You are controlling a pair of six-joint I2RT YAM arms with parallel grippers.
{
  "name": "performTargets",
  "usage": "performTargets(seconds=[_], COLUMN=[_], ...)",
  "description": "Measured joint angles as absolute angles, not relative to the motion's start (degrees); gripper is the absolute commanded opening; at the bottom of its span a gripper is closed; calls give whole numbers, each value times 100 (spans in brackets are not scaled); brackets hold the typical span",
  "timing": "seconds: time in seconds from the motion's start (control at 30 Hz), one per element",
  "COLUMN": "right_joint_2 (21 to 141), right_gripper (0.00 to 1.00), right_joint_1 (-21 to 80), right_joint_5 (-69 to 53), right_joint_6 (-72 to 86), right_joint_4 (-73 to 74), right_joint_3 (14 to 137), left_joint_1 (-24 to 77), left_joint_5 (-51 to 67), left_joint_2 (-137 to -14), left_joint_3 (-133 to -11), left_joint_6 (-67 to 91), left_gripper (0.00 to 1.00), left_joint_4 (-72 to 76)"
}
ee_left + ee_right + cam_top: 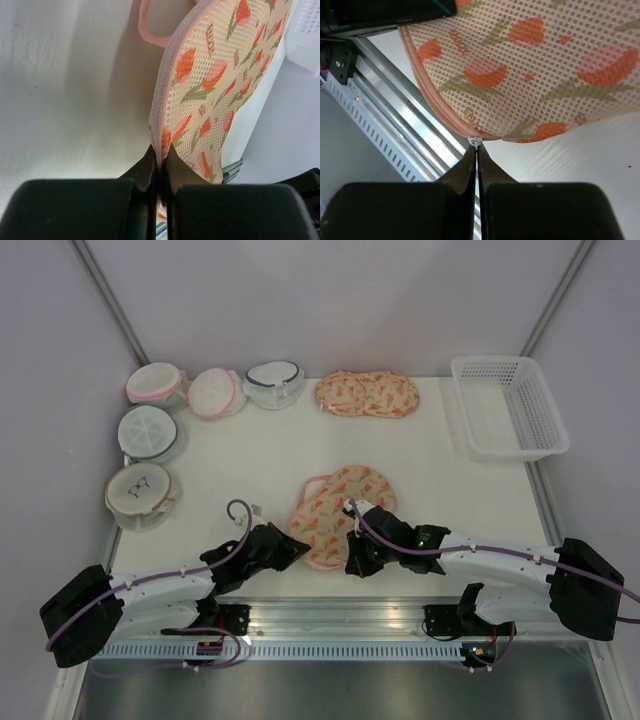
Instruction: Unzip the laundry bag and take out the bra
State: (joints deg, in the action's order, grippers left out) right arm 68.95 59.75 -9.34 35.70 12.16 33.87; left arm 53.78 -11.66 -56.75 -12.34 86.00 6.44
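I am pinching the pink-trimmed edge of the laundry bag (335,508) with my left claw (161,159), its fingers pressed together on the seam. My right claw (477,150) is clamping the small white zip pull (476,141) at the bag's rim. The bag is lying well apart from the white basket (510,405), nearer my bases and to its left, while a look-alike bag (367,393) is sitting near that basket's left side.

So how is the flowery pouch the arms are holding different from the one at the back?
The near laundry bag is pinched by the left gripper at its rim and the right gripper at its zip pull; the far bag lies untouched by the basket. The near one shows a pink loop, the far one none. Both are peach, orange-printed, two-lobed.
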Motion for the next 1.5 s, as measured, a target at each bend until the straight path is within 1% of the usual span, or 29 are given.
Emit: performTargets(seconds=[0.2, 0.3, 0.33, 0.37, 0.4, 0.43, 0.5, 0.57, 0.6, 0.63, 0.67, 0.7, 0.73, 0.77, 0.8, 0.83, 0.87, 0.93, 1.03, 1.1, 1.33, 1.5], right_joint_2=[7164, 7330, 7356, 7389, 7428, 7485, 7653, 7878, 7979, 8044, 8103, 8141, 8156, 8152, 8125, 8036, 7996, 7708, 7293, 7234, 8134, 9148], right_gripper=[0, 0, 0, 0, 0, 0, 0, 0, 4, 18, 41, 50, 54, 63, 65, 72, 75, 79, 79, 79, 76, 72], right_joint_1=[6003, 6036, 6038, 6045, 6055, 6062, 6034, 5964, 5931, 5907, 5887, 5867, 5861, 5857, 5859, 5859, 5861, 5863, 5894, 5970, 6261, 6364], right_joint_5=[187, 626, 694, 790, 862, 958, 1415, 1837, 2029, 2180, 2355, 2532, 2709, 2838, 2908, 2912, 2910, 2720, 2327, 2093, 1793, 1780], right_joint_6=[3627, 3688, 3706, 3726, 3736, 3745, 3741, 3758, 3774, 3802, 3872, 3962, 3999, 4005, 4003, 3935, 3924, 3774, 3516, 3347, 3022, 2923], right_joint_4=[2167, 2320, 2324, 2327, 2329, 2368, 2672, 3024, 3173, 3280, 3430, 3579, 3739, 3865, 3920, 3931, 3935, 3916, 3802, 3708, 3559, 3557], right_joint_3=[3876, 4097, 4123, 4147, 4169, 4193, 4226, 4226, 4226, 4228, 4246, 4274, 4324, 4379, 4438, 4488, 4501, 4560, 4748, 5002, 6027, 6869], left_joint_1=[5384, 5387, 5387, 5387, 5387, 5387, 5384, 5382, 5382, 5382, 5382, 5382, 5382, 5382, 5382, 5382, 5382, 5382, 5382, 5382, 5382, 5382], left_joint_5=[-1223, -1332, -1350, -1352, -1352, -1347, -1339, -1321, -1313, -1297, -1293, -1288, -1293, -1302, -1310, -1337, -1350, -1415, -1562, -1656, -1752, -1793], left_joint_2=[-5295, -4934, -4847, -4783, -4742, -4718, -4659, -4604, -4560, -4512, -4436, -4344, -4235, -4101, -3927, -3726, -3586, -3124, -2440, -2108, -1485, -1015], left_joint_3=[-1114, -1068, -1057, -1044, -1037, -1037, -1035, -1035, -1035, -1035, -1037, -1039, -1044, -1046, -1046, -1048, -1048, -1050, -1046, -1044, -1041, -1041], left_joint_6=[8613, 8626, 8628, 8628, 8626, 8591, 8549, 8517, 8510, 8499, 8493, 8477, 8468, 8458, 8449, 8444, 8440, 8433, 8431, 8431, 8342, 8173], left_gripper=[2, 2, 6, 14, 41, 55, 73, 75, 76, 76, 76, 76, 76, 77, 76, 77, 77, 77, 77, 77, 77, 77], left_joint_4=[652, 580, 569, 563, 554, 534, 425, 333, 274, 231, 163, 84, -30, -156, -329, -510, -637, -1000, -1466, -1688, -2237, -2421])
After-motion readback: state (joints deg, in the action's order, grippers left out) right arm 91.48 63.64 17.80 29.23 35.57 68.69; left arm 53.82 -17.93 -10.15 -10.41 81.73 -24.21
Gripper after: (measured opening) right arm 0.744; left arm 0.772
